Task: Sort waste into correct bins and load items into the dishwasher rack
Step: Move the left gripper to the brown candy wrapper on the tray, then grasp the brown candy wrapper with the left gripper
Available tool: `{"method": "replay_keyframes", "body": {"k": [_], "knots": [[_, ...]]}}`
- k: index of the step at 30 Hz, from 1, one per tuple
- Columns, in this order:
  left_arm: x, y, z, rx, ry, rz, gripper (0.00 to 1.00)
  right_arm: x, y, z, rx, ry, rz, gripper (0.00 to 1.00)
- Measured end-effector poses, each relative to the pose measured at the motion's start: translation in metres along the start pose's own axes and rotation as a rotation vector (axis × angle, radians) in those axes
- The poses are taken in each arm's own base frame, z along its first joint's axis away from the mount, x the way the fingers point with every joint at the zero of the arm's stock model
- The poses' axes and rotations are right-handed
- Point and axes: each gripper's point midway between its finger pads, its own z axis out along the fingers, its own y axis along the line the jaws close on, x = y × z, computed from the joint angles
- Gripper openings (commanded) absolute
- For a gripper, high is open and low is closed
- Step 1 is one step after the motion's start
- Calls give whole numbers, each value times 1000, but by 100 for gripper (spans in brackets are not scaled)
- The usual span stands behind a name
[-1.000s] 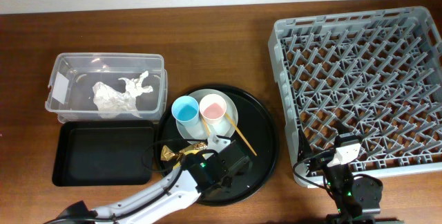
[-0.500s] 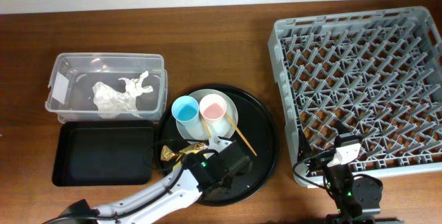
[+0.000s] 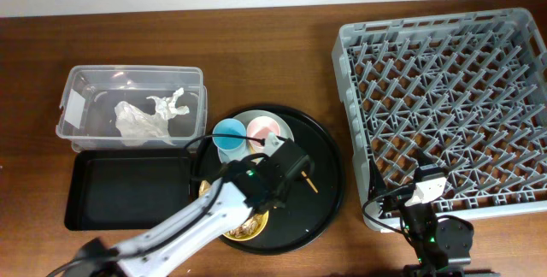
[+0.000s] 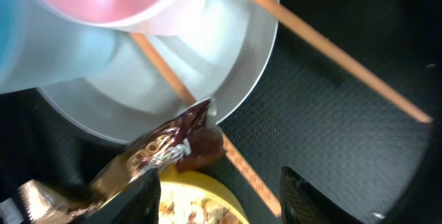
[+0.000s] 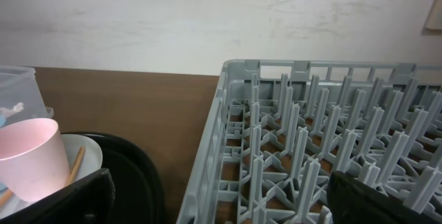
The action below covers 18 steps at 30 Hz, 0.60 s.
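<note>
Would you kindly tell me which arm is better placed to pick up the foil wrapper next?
Left. The left hand hovers open just over the foil wrapper on the round black tray, whereas the right hand sits at the dishwasher rack front edge, well away from it.

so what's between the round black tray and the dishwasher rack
Nothing: only a narrow strip of bare wooden table separates the round black tray from the dishwasher rack. The overhead view shows it, and the right wrist view agrees.
</note>
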Motion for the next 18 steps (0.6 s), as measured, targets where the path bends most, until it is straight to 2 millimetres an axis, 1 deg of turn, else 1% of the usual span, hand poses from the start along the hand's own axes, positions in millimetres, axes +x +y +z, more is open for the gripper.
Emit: {"method": "replay_keyframes", "body": {"k": [4, 8, 12, 13, 15, 18], "knots": [[-2, -8, 29, -10, 10, 22, 54, 0, 0, 0, 0, 0, 0, 99], [-1, -3, 41, -60, 18, 35, 54, 0, 0, 0, 0, 0, 0, 99], [-3, 3, 43, -100, 10, 40, 52, 0, 0, 0, 0, 0, 0, 99], [-3, 4, 43, -105, 7, 42, 47, 0, 0, 0, 0, 0, 0, 98], [-4, 5, 43, -112, 2, 43, 42, 0, 0, 0, 0, 0, 0, 99], [0, 7, 46, -120, 7, 52, 42, 0, 0, 0, 0, 0, 0, 99]]}}
